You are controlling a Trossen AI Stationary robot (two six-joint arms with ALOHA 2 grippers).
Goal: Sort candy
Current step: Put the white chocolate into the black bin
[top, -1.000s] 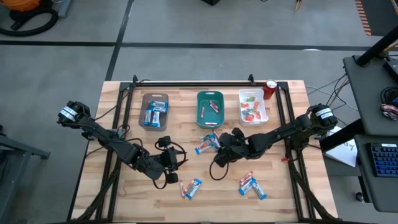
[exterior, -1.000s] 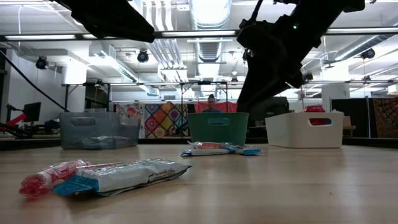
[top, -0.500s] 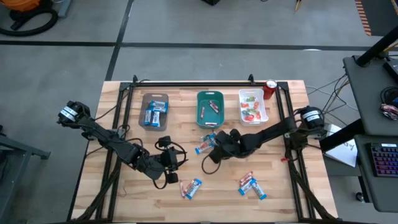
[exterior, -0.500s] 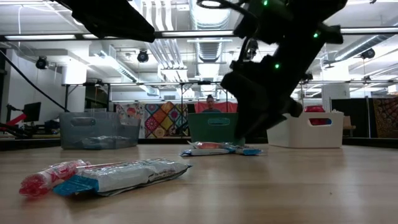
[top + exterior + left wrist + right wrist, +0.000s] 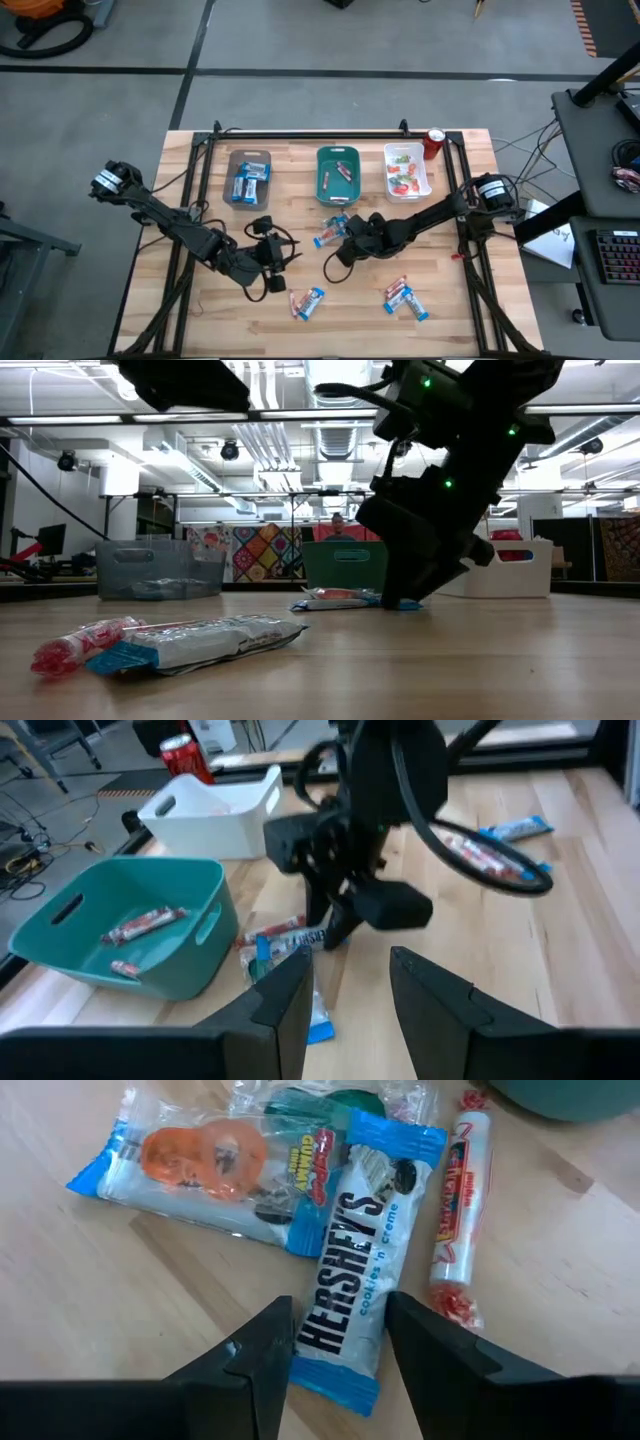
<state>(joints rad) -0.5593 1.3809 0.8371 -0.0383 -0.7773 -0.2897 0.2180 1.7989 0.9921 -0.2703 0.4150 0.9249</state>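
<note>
pickup is being prepared: the right gripper [image 5: 335, 1345], fingers spread, is lowered over a hershey's cookies 'n' creme bar [image 5: 350, 1260] lying in a small pile before the teal tray [image 5: 338, 173]. only closure would be needed next. the left gripper [image 5: 345, 995], also spread and empty, is kept waiting nearby.

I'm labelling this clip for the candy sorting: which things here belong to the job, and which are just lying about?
Part of the job:
- Hershey's bar, between the right gripper's open fingers
- gummy packet
- red-and-white candy roll
- loose candy near the table's front
- grey tray, teal tray, white tray
- left gripper, open

Lying about:
- red can
</note>
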